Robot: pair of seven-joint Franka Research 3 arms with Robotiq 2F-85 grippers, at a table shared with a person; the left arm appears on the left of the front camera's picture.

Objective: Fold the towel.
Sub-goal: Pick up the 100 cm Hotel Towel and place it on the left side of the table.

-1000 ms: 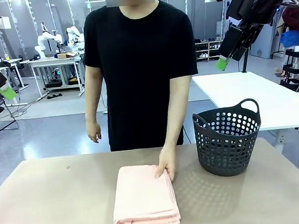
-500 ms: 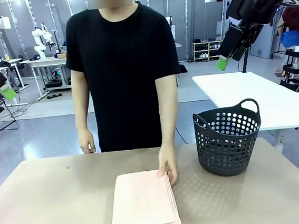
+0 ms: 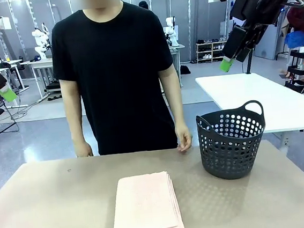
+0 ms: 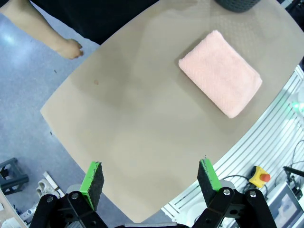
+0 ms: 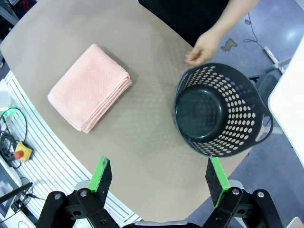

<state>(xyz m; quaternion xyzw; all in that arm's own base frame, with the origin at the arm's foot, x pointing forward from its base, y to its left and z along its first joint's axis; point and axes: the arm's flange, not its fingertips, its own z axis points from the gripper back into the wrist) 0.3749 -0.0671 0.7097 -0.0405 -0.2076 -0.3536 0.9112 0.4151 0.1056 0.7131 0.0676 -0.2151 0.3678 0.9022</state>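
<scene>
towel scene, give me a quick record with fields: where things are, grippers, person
towel: folded, flat on the table, near the robot's edge
basket: dark, perforated, upright, empty inside, apart from the towel on its left
left gripper: open, high above the table, holding nothing
right gripper: open, high above the table, holding nothing
person: standing at the far edge, hand beside the basket, not touching the towel

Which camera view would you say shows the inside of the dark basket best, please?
The right wrist view: it looks straight down into the basket, showing its bare bottom and perforated wall. The front view shows the basket from the side, its interior mostly hidden. The left wrist view catches just a sliver at the top edge.
</scene>
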